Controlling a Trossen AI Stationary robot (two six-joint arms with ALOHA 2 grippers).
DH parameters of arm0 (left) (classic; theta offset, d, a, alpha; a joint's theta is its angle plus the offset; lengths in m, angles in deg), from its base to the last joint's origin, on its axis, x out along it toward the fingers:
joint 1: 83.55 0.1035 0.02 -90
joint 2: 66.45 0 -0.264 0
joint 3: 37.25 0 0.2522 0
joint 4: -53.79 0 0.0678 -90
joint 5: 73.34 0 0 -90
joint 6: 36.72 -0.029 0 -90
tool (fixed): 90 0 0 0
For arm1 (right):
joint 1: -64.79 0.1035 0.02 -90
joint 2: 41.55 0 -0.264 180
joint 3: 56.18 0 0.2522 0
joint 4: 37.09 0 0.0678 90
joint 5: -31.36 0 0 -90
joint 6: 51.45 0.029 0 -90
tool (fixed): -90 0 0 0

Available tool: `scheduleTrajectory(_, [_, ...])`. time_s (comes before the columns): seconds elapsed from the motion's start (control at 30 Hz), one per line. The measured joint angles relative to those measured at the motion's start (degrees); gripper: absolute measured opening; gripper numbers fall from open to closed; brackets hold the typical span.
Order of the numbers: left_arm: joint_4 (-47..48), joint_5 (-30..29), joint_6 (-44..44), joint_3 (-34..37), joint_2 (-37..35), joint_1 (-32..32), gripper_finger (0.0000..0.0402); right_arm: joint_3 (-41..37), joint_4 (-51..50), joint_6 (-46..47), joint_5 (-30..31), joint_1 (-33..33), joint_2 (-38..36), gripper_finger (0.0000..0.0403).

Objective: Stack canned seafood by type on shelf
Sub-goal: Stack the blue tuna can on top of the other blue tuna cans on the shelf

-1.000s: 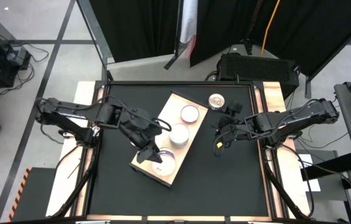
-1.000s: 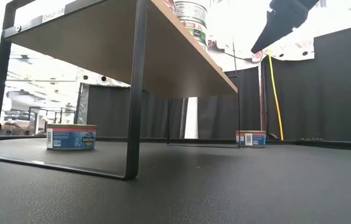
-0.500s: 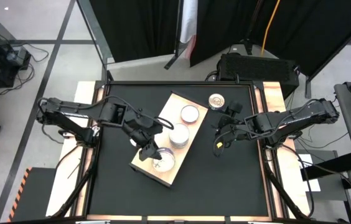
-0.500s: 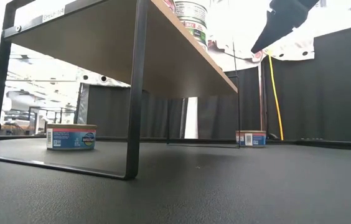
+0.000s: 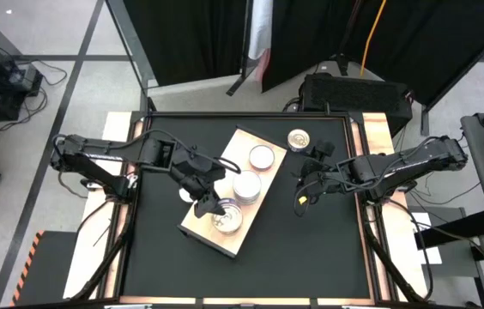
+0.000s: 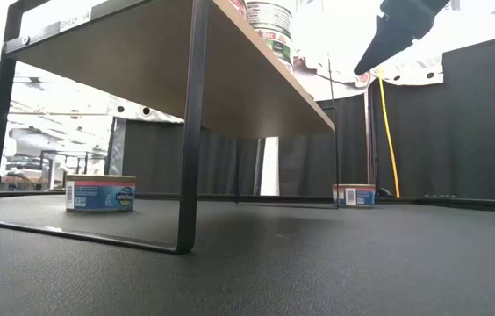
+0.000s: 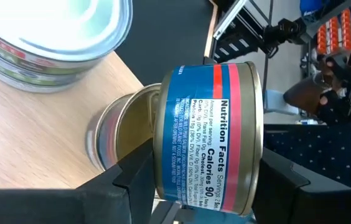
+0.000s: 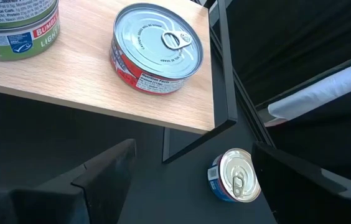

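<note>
Your left gripper [image 7: 206,186] holds a blue-labelled tin [image 7: 210,140] above the shelf [image 5: 201,225]. Your right gripper [image 5: 300,184] hangs beside the shelf, jaws wide and empty.

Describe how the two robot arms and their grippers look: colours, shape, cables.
Both arms are dark, nearly black, built of slim jointed segments. The left arm carries loose black cables looping along it; the right arm does too. The left gripper and right gripper each end in two dark, flat-faced matte fingers. A small yellow mark shows near the right gripper.
</note>
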Motion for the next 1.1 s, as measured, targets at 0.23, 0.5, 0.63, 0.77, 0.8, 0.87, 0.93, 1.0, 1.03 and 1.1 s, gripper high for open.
scheduleTrajectory(0.23, [0.0,-0.43,0.39,-0.01,0.0,0.04,0.022,0.0,-0.02,0.0,0.0,0.0,0.0,0.0313])
scheduleTrajectory(0.5, [0.37,-2.31,0.41,-0.01,0.0,0.04,0.0248,0.0,0.0,0.0,0.0,0.0,-0.01,0.0313])
scheduleTrajectory(0.63, [1.7,-2.25,0.44,0.0,0.0,0.01,0.0249,0.0,0.0,0.0,0.0,0.0,0.0,0.0313])
scheduleTrajectory(0.77, [3.06,-1.7,0.48,-0.01,0.02,0.02,0.0249,0.0,0.0,0.0,0.0,0.0,0.0,0.0313])
scheduleTrajectory(0.8, [3.08,-1.69,0.5,-0.01,0.02,0.02,0.0249,0.0,0.0,0.0,0.0,-0.02,0.0,0.0313])
scheduleTrajectory(0.87, [3.08,-1.68,1.23,0.0,0.02,0.02,0.0249,0.0,-0.01,0.0,0.0,0.0,-0.01,0.0313])
scheduleTrajectory(0.93, [3.12,-1.68,1.86,-0.01,0.02,0.02,0.0249,0.0,0.0,0.0,0.0,-0.02,0.01,0.0313])
scheduleTrajectory(1.0, [3.23,-1.66,1.95,-0.01,0.02,0.02,0.025,0.0,0.0,0.0,0.0,-0.02,-0.01,0.0313])
scheduleTrajectory(1.03, [3.23,-1.66,1.99,-0.01,0.02,0.02,0.025,0.0,0.0,0.0,0.0,-0.02,0.01,0.0313])
scheduleTrajectory(1.1, [3.26,-1.66,2.47,-0.01,-0.08,0.05,0.025,0.0,0.0,0.0,0.0,0.0,-0.01,0.0313])
